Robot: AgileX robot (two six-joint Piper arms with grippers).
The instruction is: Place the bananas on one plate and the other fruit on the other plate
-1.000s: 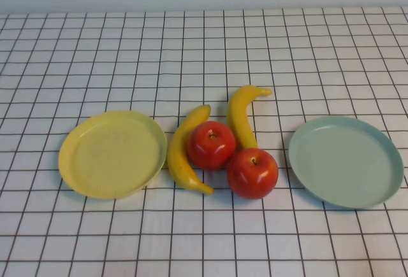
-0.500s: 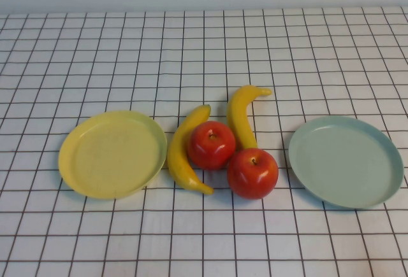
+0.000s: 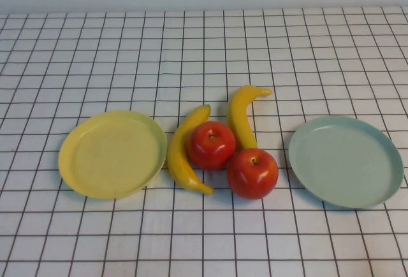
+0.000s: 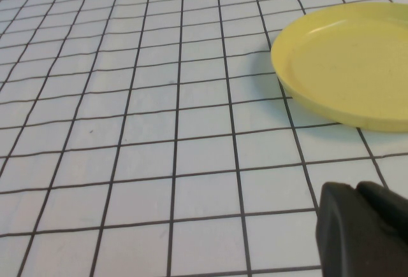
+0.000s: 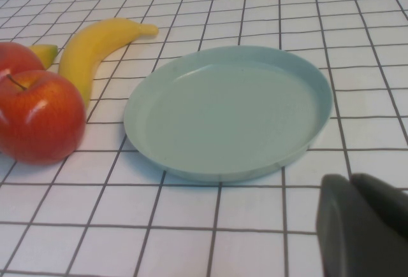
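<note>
Counter (image 3: 89,48) is covered in a white cloth with a black grid. Yellow plate (image 3: 112,155) sits on my left, blue-green plate (image 3: 345,160) on my right, well apart; I see nothing on either.

All the fruit is clustered between the plates. Left banana (image 3: 183,151) lies just beside the yellow plate's rim, curving round the rear apple (image 3: 211,144). Right banana (image 3: 240,114) runs from the rear apple's right side away toward the back of the counter. Front apple (image 3: 252,172) touches the rear apple and lies over the right banana's near end.

Left tool (image 4: 363,229) is clenched, empty, low over bare cloth near the yellow plate. Right tool (image 5: 360,223) is clenched, empty, just short of the blue-green plate's near rim. Neither arm shows in the high view.
</note>
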